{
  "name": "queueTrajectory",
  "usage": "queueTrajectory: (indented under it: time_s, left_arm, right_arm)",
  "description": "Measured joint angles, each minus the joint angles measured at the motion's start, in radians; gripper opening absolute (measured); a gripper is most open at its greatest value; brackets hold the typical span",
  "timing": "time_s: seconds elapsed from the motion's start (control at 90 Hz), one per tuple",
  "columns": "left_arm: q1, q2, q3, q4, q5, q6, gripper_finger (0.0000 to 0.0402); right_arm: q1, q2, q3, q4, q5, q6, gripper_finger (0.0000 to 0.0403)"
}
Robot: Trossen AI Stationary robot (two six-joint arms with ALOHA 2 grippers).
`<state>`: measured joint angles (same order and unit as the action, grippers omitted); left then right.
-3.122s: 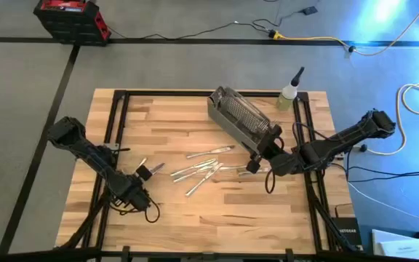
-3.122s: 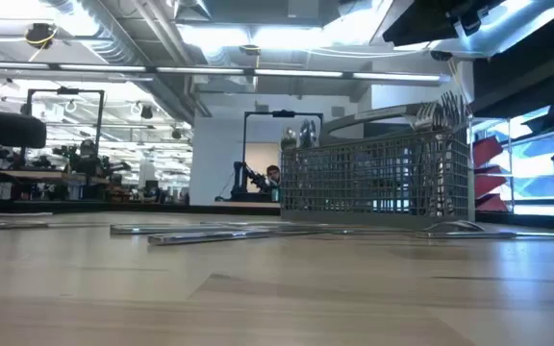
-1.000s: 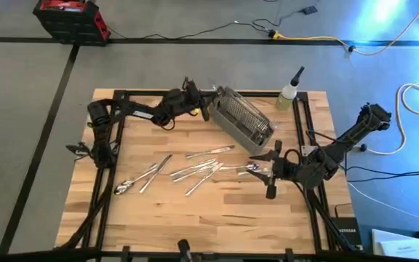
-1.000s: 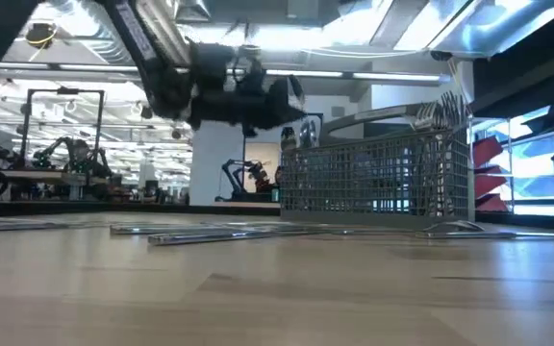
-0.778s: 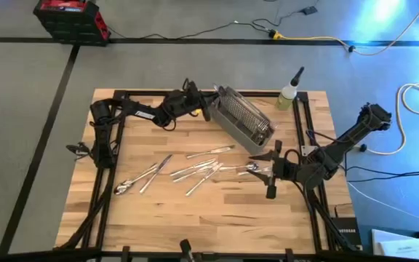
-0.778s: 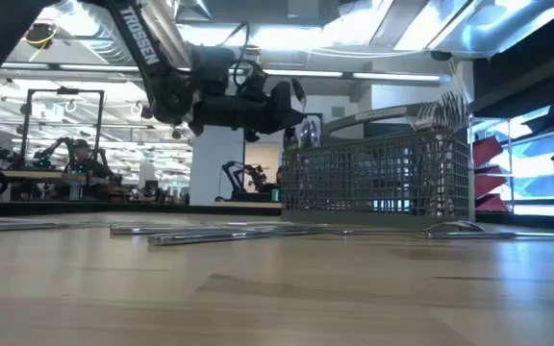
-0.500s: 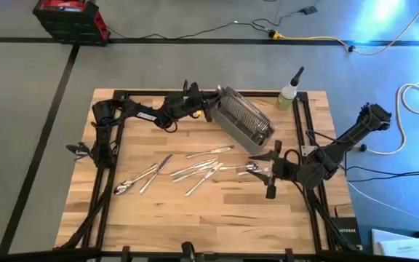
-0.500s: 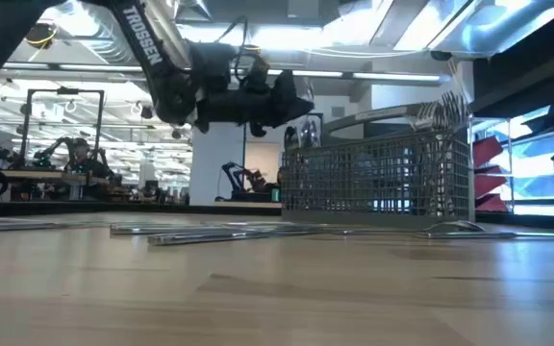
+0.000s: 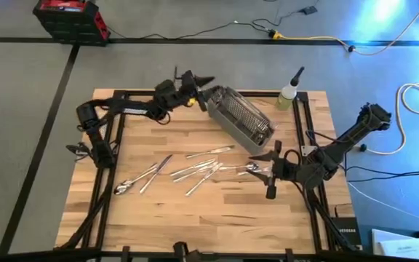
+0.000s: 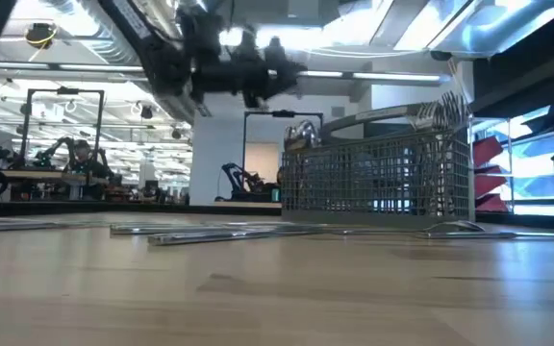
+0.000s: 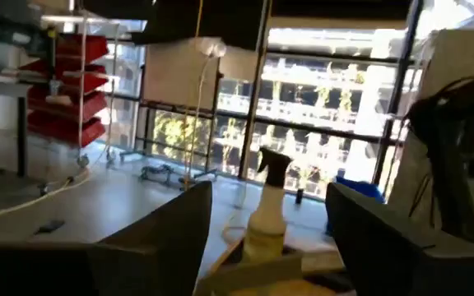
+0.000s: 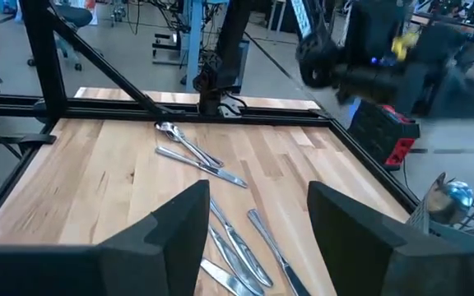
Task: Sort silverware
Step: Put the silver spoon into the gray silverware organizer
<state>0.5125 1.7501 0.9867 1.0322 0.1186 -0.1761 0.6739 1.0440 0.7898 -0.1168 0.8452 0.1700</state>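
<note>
The gray wire-mesh basket (image 9: 242, 116) stands slantwise at the table's far middle, with forks and spoons upright in it (image 10: 440, 111). Loose silverware (image 9: 202, 167) lies flat on the wood in the middle, with more pieces toward the left (image 9: 142, 176) and some (image 12: 212, 168) ahead of my right gripper. My left gripper (image 9: 198, 80) hangs open and empty in the air just off the basket's far-left end, high above the table (image 10: 282, 65). My right gripper (image 9: 271, 171) is open and high at the right, and its fingers (image 12: 179, 222) hold nothing.
A spray bottle (image 9: 289, 94) stands at the far right corner, straight ahead in the left wrist view (image 11: 267, 210). Black frame rails (image 9: 115, 124) run along the table's left and right sides. Bare wood lies toward the near edge (image 9: 209, 218).
My left gripper has risen and drawn back toward the far edge, away from the basket's left end, and has tipped up to about level. My right gripper, the basket and the loose silverware have stayed put.
</note>
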Motion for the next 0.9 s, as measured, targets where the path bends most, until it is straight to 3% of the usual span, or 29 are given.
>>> queueTrajectory:
  time_s: [0.156, 0.222, 0.289, 0.367, 0.456, 0.522, 0.589, 0.689, 0.9]
  left_arm:
    - [-0.009, -0.212, 0.001, -0.198, 0.2, 0.02, 0.0227]
    - [-0.017, -0.32, 0.001, -0.393, 0.304, 0.076, 0.0227]
    - [-0.039, -0.437, 0.001, -0.65, 0.321, 0.171, 0.0227]
    - [-0.086, -0.575, 0.001, -0.985, 0.219, 0.294, 0.0227]
    - [-0.196, -0.701, 0.002, -1.404, -0.038, 0.379, 0.022]
    - [-0.299, -0.761, 0.001, -1.68, -0.237, 0.335, 0.0213]
    - [-0.405, -0.796, 0.0, -1.888, -0.352, 0.208, 0.0205]
    - [-0.546, -0.802, -0.001, -2.04, -0.396, 0.001, 0.0197]
    - [-0.772, -0.654, -0.12, -2.093, -0.416, -0.231, 0.0186]
  right_arm:
    - [0.0, 0.024, 0.0, -0.023, 0.0, 0.014, 0.019]
    - [0.0, 0.043, 0.0, -0.022, 0.0, 0.014, 0.019]
    - [0.0, 0.062, 0.0, -0.02, 0.0, 0.015, 0.019]
    - [0.0, 0.089, 0.0, -0.014, 0.0, 0.016, 0.019]
    - [0.0, 0.117, 0.0, -0.007, 0.0, 0.016, 0.019]
    - [0.0, 0.139, 0.0, -0.006, 0.0, 0.016, 0.019]
    - [-0.001, 0.159, 0.0, -0.005, 0.0, 0.011, 0.019]
    - [-0.018, 0.188, 0.0, 0.017, -0.006, -0.015, 0.019]
    - [-0.097, 0.217, 0.0, 0.061, -0.123, -0.016, 0.019]
